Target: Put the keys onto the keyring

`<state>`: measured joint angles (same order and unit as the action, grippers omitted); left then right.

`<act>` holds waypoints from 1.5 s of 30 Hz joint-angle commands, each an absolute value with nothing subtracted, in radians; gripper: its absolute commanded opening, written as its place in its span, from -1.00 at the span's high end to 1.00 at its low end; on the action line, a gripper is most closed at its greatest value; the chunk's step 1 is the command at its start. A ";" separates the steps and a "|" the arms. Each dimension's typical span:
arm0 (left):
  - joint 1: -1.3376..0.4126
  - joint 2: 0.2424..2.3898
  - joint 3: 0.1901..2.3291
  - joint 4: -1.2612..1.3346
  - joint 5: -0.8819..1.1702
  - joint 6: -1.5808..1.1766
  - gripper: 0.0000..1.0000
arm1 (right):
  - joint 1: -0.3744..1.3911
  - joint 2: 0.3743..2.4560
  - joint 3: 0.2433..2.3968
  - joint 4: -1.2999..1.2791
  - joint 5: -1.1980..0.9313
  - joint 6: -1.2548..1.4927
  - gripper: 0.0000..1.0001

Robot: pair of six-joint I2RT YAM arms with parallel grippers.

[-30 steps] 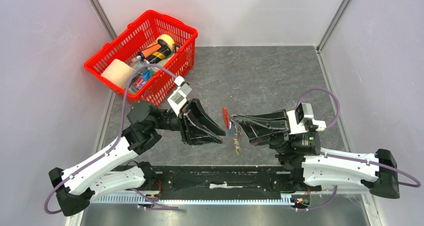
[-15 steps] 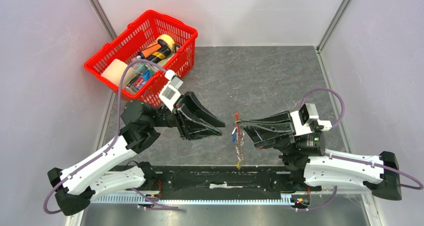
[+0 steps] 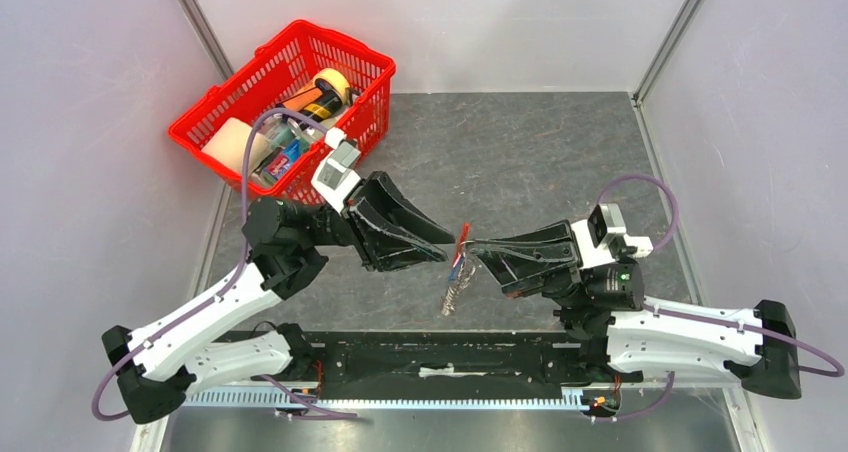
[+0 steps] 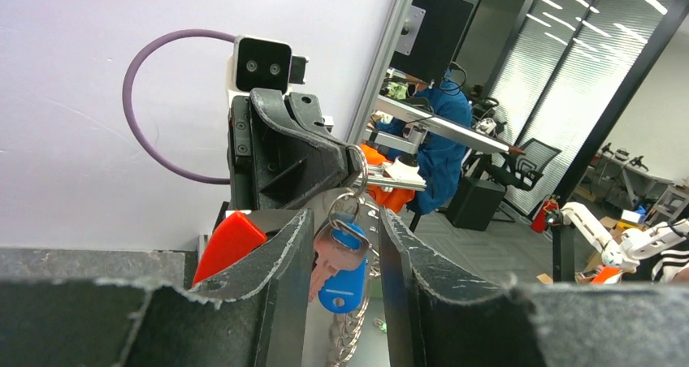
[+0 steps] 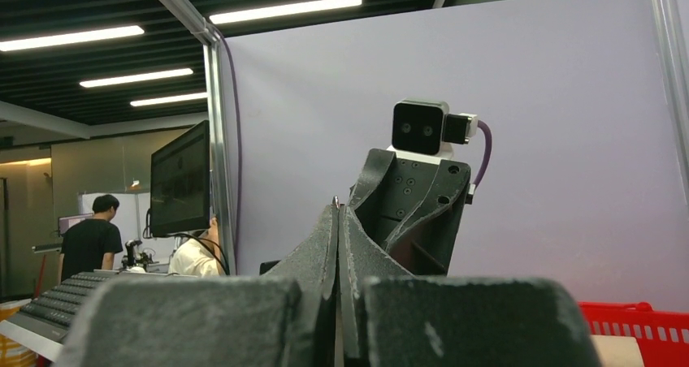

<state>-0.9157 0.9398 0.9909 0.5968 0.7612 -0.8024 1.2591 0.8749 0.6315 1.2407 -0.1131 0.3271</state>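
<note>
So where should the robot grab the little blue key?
Its blue head, the fattest part. It hangs loose under the keyring pinched by the right gripper, just beyond the open fingers of the left gripper, so come from that side.

Red basket [image 3: 345, 45] — far left corner of grey table [image 3: 540, 162].
Holds a yellow tape roll [image 3: 334, 84], an orange-black cylinder [image 3: 308, 103], a cream block [image 3: 230, 144].

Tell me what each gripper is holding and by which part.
Right gripper is shut on the keyring, pinching its top metal ring; the blue key and chain hang below. Left gripper is open just short of the key, gripping nothing.
</note>
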 commanded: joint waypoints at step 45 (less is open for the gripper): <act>-0.917 1.000 1.022 0.614 0.799 -0.827 0.95 | 1.261 0.703 0.683 0.855 0.036 0.276 0.43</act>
